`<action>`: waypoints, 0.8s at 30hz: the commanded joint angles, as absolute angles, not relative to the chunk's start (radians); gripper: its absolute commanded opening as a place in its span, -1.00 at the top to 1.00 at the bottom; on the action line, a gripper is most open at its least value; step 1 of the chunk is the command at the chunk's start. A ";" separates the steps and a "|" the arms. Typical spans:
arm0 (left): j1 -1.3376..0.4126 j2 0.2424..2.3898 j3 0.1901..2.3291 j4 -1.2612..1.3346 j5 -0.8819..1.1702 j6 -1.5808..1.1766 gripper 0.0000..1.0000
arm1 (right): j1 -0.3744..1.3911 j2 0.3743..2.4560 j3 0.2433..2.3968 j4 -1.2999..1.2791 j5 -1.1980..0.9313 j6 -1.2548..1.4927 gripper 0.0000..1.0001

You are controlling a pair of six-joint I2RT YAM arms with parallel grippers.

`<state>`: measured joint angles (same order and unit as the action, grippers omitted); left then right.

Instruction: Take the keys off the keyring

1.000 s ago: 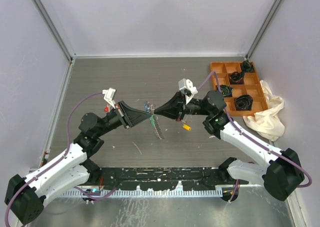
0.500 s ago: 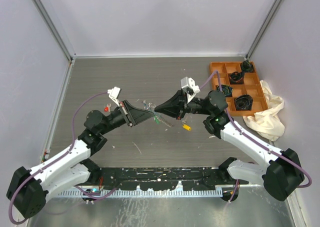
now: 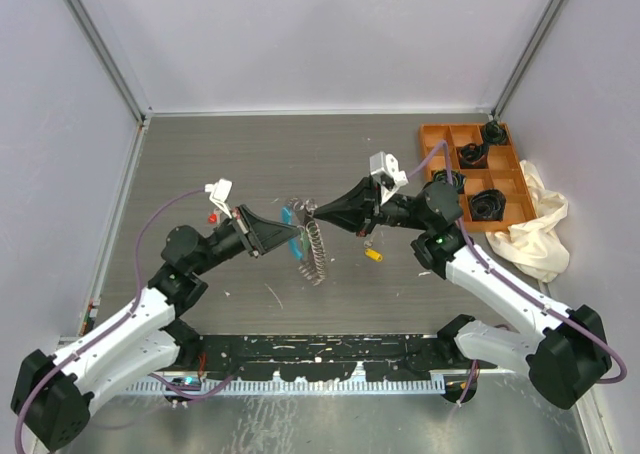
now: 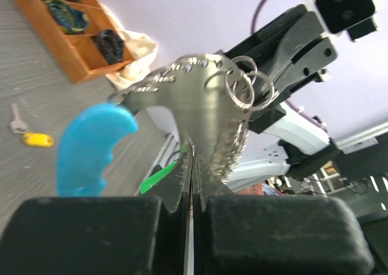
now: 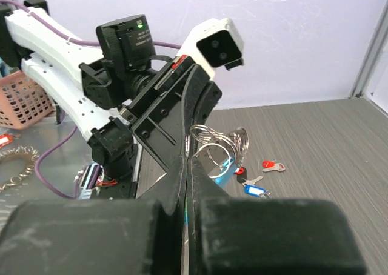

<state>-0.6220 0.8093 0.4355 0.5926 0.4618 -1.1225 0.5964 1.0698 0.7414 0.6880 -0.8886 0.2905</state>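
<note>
The keyring (image 3: 316, 252), a silvery toothed metal piece with several split rings (image 4: 245, 87) and a light-blue plastic piece (image 4: 91, 145), hangs above the table between both grippers. My left gripper (image 3: 297, 239) (image 4: 189, 160) is shut on a green key, with the key's head (image 4: 159, 177) beside its fingers. My right gripper (image 3: 315, 214) (image 5: 187, 159) is shut on one of the split rings (image 5: 215, 143). On the table lie loose keys: a red one (image 5: 273, 165), a blue one (image 5: 254, 191) and a yellow one (image 3: 373, 255).
An orange compartment tray (image 3: 440, 134) holding dark bundles stands at the back right, with a cream cloth (image 3: 540, 229) beside it. A red key (image 3: 212, 217) lies near the left arm. White walls close in the grey table on three sides.
The left gripper swung in toward the right one and came back. The keyring now hangs down between the tips, and the light-blue piece has swung up into view.
</note>
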 commanded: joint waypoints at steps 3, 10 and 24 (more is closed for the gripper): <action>-0.555 0.724 0.413 0.240 0.365 -0.970 1.00 | 0.564 1.039 0.774 0.573 -0.836 0.171 0.98; -0.409 0.684 0.448 -0.109 0.132 -0.816 1.00 | 0.547 1.051 0.852 0.269 -0.796 -0.040 0.98; 0.016 1.333 0.578 0.225 0.275 -0.997 1.00 | 0.528 1.217 1.216 -0.364 -0.666 -0.430 0.99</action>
